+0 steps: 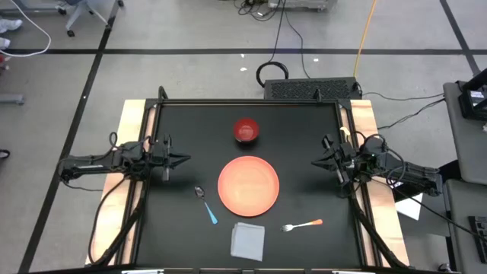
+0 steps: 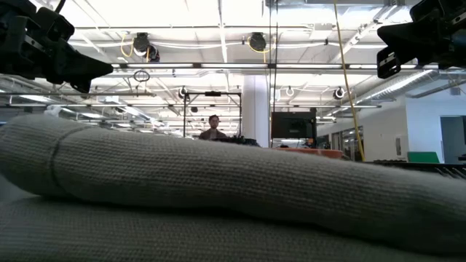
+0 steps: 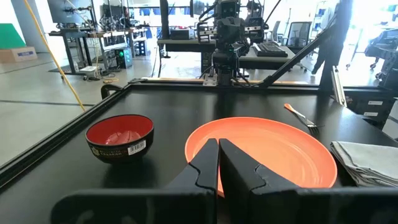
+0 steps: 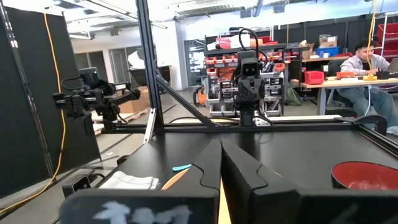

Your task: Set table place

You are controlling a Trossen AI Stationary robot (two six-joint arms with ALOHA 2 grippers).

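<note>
1. Two arms parked at opposite edges of the surface (image 1: 175, 122) — the left pincer (image 1: 183, 160) hovers at the left side, the right pincer (image 1: 316, 160) at the right, both pointing inward and well apart from everything.

2. Both pincers are closed with nothing in them; in each wrist view the fingers press together, tip to tip.

3. The stuff is all on the black surface but looks scattered, not laid out. The orange plate (image 1: 249, 185) sits about in the middle, and the red bowl (image 1: 246, 131) is behind it, apart from the rim.

4. The spoon (image 1: 207, 205) with a blue handle lies at an angle just left of the plate. The fork (image 1: 303, 224) with an orange handle lies near the plate's front right, lying crosswise instead of alongside the plate.

5. The folded grey napkin (image 1: 248, 240) is in front of the plate, near the front edge — it's so close to the low camera that it fills most of that view.

6. My read: basically nothing done yet. Cutlery and napkin probably need straightening beside the plate, and the bowl maybe goes on it.
</note>
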